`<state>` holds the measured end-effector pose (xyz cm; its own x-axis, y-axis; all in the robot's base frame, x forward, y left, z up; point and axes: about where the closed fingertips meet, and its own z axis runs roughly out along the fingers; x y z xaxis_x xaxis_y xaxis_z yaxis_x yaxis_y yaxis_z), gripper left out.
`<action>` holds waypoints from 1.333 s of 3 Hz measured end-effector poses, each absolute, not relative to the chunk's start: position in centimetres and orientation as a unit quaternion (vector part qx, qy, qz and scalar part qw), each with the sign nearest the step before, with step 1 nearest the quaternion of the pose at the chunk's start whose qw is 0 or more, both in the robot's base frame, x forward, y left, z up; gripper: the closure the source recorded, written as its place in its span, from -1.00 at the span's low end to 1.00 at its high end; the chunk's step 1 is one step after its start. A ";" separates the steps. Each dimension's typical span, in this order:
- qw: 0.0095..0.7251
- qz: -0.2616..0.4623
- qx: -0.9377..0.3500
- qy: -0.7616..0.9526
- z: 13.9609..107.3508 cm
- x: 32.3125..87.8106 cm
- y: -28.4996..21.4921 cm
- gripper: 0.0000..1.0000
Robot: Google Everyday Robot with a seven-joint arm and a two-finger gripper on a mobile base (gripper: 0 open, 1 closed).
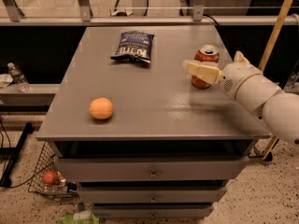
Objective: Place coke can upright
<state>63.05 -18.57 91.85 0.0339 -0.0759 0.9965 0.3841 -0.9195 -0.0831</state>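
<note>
The counter [154, 101] carries everything. The bag [134, 45] lies at its far middle, well apart from the work. The gripper [201, 72] crosses the front of the can [207, 54], which stands upright near the right edge. The gripper is open and does not hold it. The placing looks nearly done, and the next move calls for backing away without tipping the can. The orange [101, 108] lies front left, no obstacle.

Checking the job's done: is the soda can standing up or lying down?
Upright: the can stands on the table with its silver top facing up. The gripper sits right in front, covering its middle.
</note>
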 end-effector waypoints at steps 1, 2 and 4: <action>0.142 -0.689 -0.700 -0.118 92.4 62.5 -20.7 -1.00; 0.103 -0.695 -0.703 -0.112 93.0 62.0 -24.0 -1.00; 0.047 -0.696 -0.711 -0.085 92.9 61.2 -29.3 -1.00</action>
